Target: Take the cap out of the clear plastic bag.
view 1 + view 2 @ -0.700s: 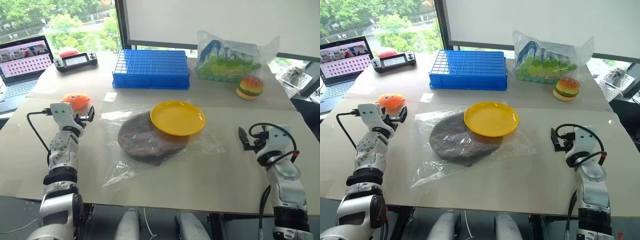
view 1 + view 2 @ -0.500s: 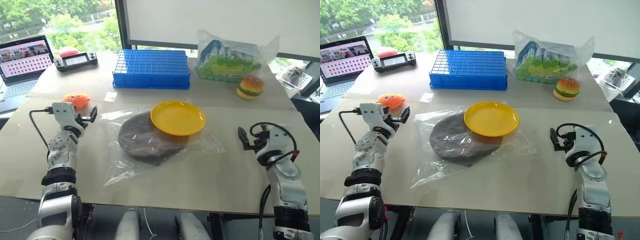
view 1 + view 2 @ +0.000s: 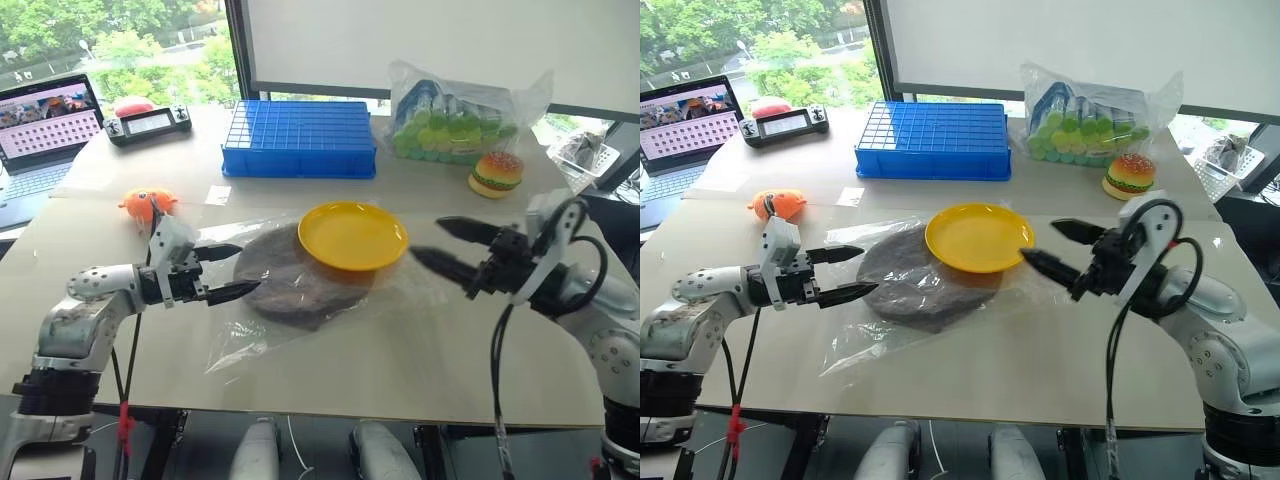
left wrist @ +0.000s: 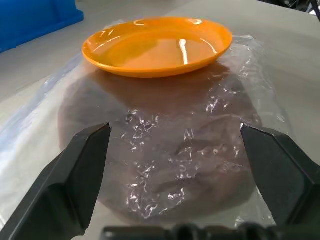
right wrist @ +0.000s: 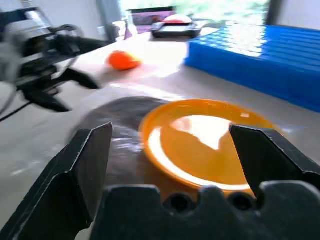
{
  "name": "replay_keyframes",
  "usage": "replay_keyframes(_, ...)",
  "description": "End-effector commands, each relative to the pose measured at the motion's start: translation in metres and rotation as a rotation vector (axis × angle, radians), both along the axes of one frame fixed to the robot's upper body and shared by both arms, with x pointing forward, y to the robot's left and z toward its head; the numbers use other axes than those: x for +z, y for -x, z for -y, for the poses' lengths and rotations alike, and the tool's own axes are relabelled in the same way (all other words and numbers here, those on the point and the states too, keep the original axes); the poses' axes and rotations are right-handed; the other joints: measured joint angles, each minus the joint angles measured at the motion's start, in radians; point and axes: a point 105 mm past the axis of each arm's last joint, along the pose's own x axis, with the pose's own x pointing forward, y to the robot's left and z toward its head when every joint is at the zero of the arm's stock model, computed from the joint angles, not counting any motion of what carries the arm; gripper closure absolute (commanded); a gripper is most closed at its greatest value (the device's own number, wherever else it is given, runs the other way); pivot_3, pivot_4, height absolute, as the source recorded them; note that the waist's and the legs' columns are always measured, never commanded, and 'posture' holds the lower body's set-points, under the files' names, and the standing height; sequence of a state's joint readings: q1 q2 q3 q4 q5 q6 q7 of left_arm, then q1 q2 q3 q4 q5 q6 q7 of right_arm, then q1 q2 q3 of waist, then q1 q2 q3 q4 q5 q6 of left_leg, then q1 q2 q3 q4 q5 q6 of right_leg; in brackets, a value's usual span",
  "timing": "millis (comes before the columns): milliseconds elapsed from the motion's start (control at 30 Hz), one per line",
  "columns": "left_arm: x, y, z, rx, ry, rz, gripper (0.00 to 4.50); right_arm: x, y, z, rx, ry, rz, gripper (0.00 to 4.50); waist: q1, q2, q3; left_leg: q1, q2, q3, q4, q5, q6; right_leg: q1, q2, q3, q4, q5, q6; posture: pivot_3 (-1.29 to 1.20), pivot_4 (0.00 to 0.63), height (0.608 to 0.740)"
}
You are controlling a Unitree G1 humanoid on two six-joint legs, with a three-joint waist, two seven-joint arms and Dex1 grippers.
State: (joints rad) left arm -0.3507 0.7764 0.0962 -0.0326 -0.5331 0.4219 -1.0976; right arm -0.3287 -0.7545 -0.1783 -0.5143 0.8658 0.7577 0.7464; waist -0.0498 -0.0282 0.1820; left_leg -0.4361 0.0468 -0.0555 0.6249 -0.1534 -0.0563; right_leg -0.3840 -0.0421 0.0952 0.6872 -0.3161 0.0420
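Cap (image 3: 300, 285), floppy brown fabric, inside crinkly bag (image 3: 240, 340).

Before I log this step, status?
Both grippers open, left, right. Brown fabric cap inside clear plastic bag. Yellow plate rests on it.

Brown cap (image 3: 908, 287) inside clear plastic bag (image 3: 872, 335), apparently beneath yellow plate (image 3: 978, 238)

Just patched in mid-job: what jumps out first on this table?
The yellow plate sits on the clear plastic bag mid-table, overlapping the far edge of the brown cap inside it. Both hands flank it, jaws open: the left hand at the bag's left edge, the right hand near the plate's right side.
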Motion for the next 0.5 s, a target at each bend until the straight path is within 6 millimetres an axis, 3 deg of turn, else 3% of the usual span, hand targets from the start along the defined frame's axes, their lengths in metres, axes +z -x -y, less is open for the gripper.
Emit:
replay_keyframes(33,0.013,-0.001,0.009,-0.025,0.013,0.047,0.07,-0.006,0.003,-0.027,0.097,0.151,0.056,0.00,0.002,0.000,0.000,0.000,0.000,0.000,0.000,0.000,0.000,0.000,0.000,0.000,0.000,0.000,0.000,0.00,0.150,0.729)
replay_keyframes(233,0.013,0.000,0.016,-0.030,0.030,0.051,0.07,-0.024,-0.025,-0.037,0.032,0.278,0.141,0.00,0.010,0.000,0.000,-0.003,0.000,0.000,0.000,0.000,0.000,-0.003,0.000,0.000,-0.001,0.000,0.000,0.00,0.150,0.729)
replay_keyframes(500,0.010,0.001,0.020,-0.018,0.029,0.054,0.07,-0.059,-0.058,-0.029,-0.074,0.445,0.203,0.00,0.007,0.000,0.000,-0.004,0.000,0.000,0.000,0.000,0.000,-0.003,0.000,-0.001,-0.002,0.000,0.000,0.00,0.150,0.729)
